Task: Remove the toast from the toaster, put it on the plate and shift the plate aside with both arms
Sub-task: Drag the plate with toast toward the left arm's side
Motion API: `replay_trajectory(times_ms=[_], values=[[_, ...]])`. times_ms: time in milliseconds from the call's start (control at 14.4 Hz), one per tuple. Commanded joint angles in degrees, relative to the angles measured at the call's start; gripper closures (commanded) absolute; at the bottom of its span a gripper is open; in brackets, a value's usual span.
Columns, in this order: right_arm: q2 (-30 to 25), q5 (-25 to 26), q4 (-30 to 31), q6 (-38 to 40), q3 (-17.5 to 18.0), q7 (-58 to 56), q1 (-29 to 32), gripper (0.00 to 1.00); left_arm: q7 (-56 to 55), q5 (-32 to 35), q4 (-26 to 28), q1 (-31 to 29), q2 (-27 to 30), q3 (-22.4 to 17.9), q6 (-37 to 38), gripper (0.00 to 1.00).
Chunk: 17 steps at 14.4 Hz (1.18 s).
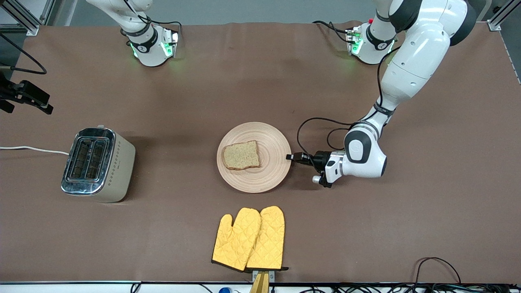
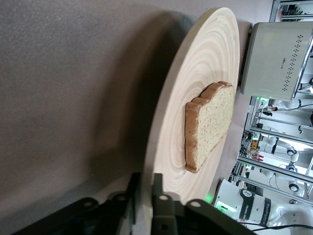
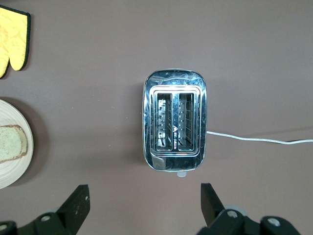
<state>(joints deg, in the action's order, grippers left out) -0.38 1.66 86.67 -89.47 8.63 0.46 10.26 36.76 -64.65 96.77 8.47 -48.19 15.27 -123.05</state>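
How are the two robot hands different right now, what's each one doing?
The left hand is low at table level, shut on the rim of the plate that carries the toast; the right hand is open and holds nothing. The left hand is at the plate's edge toward the left arm's end of the table; the right hand hovers high over the toaster, looking straight down into its slots. Both are black two-finger hands.
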Motion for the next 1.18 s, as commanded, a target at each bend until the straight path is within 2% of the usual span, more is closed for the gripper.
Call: replay_trajectory(times_ms=[0, 278, 626, 905, 1114], values=[[-0.4, -0.7, 0.6, 0.1, 0.5, 0.2, 1.3, 0.00, 1.1, -0.6, -0.4, 0.3, 0.3, -0.2, -0.8, 0.97], [-0.4, -0.7, 0.7, 0.1, 0.4, 0.2, 1.3, 0.00, 1.0, -0.5, -1.3, 0.2, 0.6, -0.2, -0.8, 1.00], [-0.1, -0.7, 0.6, -0.3, 0.4, 0.2, 1.0, 0.00, -0.7, -0.2, -1.5, -1.4, 6.2, -0.2, 0.3, 1.00], [-0.1, -0.7, 0.6, 0.0, 0.4, 0.2, 0.8, 0.00, -7.2, 5.8, -1.9, -7.2, 11.0, -0.3, 5.6, 1.00], [-0.1, -0.7, 0.6, 0.1, 0.5, 0.2, 0.8, 0.00, -7.4, 6.4, -2.7, -13.8, 11.9, -0.4, 11.8, 1.00]])
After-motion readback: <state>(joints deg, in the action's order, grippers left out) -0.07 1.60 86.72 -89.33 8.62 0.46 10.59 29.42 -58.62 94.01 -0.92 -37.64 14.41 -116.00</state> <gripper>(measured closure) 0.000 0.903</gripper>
